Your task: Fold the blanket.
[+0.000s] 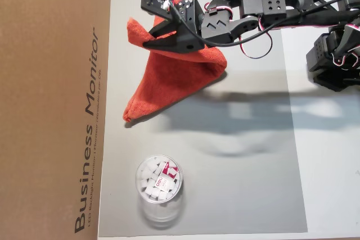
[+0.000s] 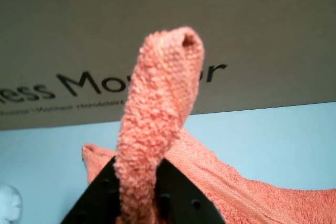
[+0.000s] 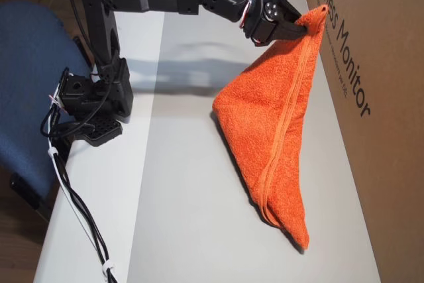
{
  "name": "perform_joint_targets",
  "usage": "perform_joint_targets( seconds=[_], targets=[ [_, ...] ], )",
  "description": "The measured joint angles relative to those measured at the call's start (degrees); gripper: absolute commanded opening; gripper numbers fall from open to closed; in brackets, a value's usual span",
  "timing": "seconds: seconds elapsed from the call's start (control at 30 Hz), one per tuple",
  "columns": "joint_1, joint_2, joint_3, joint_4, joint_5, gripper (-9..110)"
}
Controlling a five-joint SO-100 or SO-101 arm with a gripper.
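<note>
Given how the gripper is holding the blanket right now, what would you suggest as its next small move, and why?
Probably lower the corner and carry it along the box toward the tub's side before releasing. The gripper is shut on a corner of the blanket and holds it raised next to the cardboard box, while the rest drapes down to the gray mat in a doubled triangle.

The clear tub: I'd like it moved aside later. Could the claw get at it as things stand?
Probably not right now: the claw is shut on the blanket. The mat between it and the tub looks bare.
</note>
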Motion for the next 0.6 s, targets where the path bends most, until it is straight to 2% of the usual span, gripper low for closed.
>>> perform_joint_targets(
  seconds=[0.6],
  targets=[
    [-8.35, -13.01, -7.29, 0.00, -18.02, 0]
  ],
)
